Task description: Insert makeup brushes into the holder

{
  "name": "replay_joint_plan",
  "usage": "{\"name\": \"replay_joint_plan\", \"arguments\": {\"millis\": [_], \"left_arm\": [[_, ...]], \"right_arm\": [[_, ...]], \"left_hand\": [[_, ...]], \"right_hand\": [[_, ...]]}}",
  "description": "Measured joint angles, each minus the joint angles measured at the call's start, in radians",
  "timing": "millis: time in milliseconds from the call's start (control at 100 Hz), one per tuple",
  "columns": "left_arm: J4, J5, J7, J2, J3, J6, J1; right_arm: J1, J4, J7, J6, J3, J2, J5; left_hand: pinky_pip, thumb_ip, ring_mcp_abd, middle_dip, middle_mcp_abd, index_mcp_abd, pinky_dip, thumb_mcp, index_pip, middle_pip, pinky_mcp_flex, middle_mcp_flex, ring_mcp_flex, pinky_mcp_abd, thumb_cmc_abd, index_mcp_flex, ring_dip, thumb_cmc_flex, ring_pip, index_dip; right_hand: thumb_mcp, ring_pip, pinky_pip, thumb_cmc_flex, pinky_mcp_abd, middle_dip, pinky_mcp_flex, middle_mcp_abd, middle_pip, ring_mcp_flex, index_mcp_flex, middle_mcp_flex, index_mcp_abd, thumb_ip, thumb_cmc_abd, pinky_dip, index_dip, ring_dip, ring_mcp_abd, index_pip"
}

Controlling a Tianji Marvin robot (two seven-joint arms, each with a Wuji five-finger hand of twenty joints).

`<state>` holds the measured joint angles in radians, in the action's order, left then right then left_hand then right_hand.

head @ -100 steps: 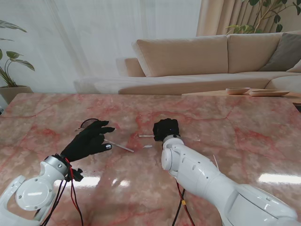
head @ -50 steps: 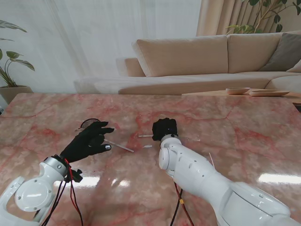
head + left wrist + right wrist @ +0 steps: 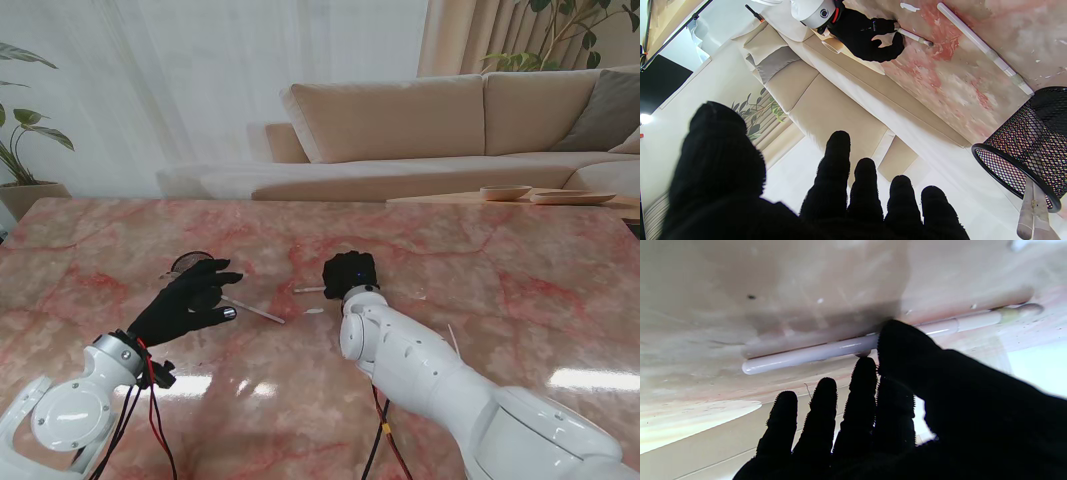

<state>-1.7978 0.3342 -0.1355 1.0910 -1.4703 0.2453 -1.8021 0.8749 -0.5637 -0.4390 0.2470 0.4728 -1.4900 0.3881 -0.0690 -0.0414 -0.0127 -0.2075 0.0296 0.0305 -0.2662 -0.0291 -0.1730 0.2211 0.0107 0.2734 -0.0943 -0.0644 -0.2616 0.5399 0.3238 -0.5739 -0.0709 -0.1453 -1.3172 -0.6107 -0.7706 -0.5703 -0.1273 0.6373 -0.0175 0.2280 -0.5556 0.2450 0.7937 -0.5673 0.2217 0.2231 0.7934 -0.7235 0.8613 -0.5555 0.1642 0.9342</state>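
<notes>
My thumb is on a brush that could roll away

My left hand (image 3: 190, 300) hovers with fingers spread beside the mesh holder (image 3: 1030, 146); a second brush (image 3: 252, 311) lies near; my right hand (image 3: 350, 274) presses, unclosed, on a flat brush (image 3: 813, 353) that may skid on the table (image 3: 520, 270)

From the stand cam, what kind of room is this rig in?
Likely a living room or a staged one: a beige sofa behind the marble table, sheer curtains, and a potted plant in the corner.
</notes>
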Motion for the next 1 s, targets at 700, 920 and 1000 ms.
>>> {"name": "replay_joint_plan", "arguments": {"millis": [700, 920, 1000], "left_arm": [[-0.002, 0.0, 0.006, 0.001, 0.0, -0.001, -0.003], [-0.002, 0.0, 0.006, 0.001, 0.0, 0.0, -0.003], [-0.001, 0.0, 0.006, 0.001, 0.0, 0.0, -0.002]], "right_arm": [[0.112, -0.24, 0.044, 0.03, 0.101, 0.104, 0.038], [0.146, -0.295, 0.05, 0.04, 0.128, 0.127, 0.049], [0.151, -0.306, 0.053, 0.046, 0.129, 0.132, 0.055]], "left_hand": [[0.002, 0.0, 0.0, 0.0, -0.001, 0.0, 0.011, 0.0, 0.0, 0.0, 0.0, 0.0, 0.0, 0.0, 0.0, 0.0, 0.0, 0.0, 0.0, 0.0], [0.002, 0.0, 0.0, 0.0, -0.001, 0.0, 0.012, 0.0, 0.0, 0.0, 0.0, 0.0, 0.0, 0.0, 0.0, 0.0, 0.0, 0.0, 0.0, 0.0], [0.002, 0.0, 0.0, 0.0, -0.001, 0.0, 0.012, 0.0, 0.0, 0.0, 0.0, 0.0, 0.0, 0.0, 0.0, 0.0, 0.0, 0.0, 0.0, 0.0]], "right_hand": [[0.033, -0.002, 0.001, -0.004, -0.001, 0.063, -0.001, -0.049, -0.058, 0.0, 0.063, -0.058, 0.044, 0.001, -0.07, -0.012, 0.011, 0.0, 0.009, -0.085], [0.033, -0.002, 0.001, -0.004, -0.001, 0.07, -0.001, -0.05, -0.059, 0.0, 0.081, -0.058, 0.044, 0.001, -0.066, -0.012, 0.011, -0.002, 0.01, -0.088], [0.041, -0.002, 0.001, -0.004, -0.001, 0.077, -0.001, -0.055, -0.059, 0.0, 0.082, -0.058, 0.048, 0.001, -0.066, -0.012, 0.007, -0.002, 0.01, -0.093]]}}
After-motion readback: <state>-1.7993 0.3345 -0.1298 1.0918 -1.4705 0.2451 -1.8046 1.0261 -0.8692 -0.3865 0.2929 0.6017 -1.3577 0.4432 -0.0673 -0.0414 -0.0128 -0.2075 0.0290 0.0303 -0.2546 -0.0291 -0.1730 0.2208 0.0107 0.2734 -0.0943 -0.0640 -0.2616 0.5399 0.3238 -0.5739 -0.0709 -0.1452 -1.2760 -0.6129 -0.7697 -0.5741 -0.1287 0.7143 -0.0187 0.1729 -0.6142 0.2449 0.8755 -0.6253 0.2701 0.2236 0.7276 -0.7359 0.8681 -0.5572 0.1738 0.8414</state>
